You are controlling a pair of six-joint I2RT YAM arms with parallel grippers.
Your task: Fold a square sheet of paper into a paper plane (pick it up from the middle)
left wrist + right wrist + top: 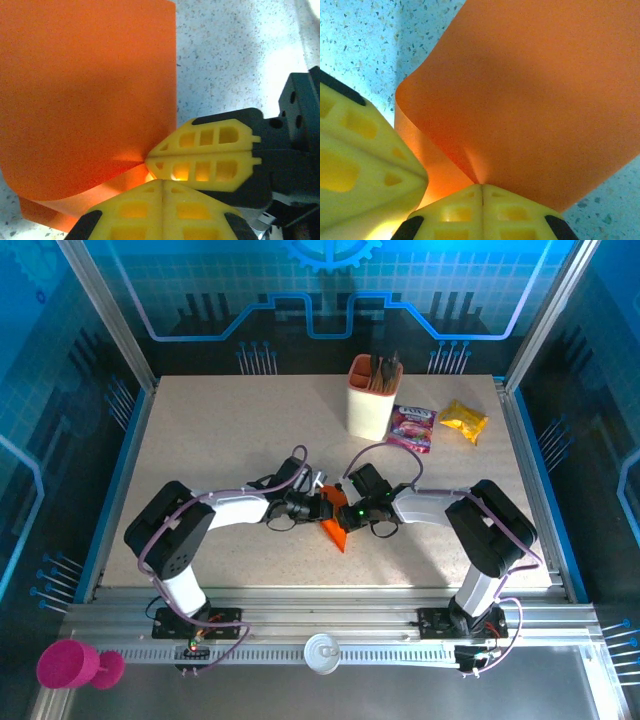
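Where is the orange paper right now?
In the top view, the orange paper is near the middle of the table, toward its front edge, pinched where the left gripper and right gripper meet, in front of the cup.

1. Item: sheet of paper [335, 529], thin, plain, bright orange, matte, no print.
2. State: doubled over on itself. The bend is a soft, rounded curl rather than a pressed crease, and a second layer shows under the upper one along the curled edge.
3. Pose: seen from above, a small wedge with its tip pointing away from the cup [372, 398].
4. Place: well apart from the cup, on its near side and slightly to its left.
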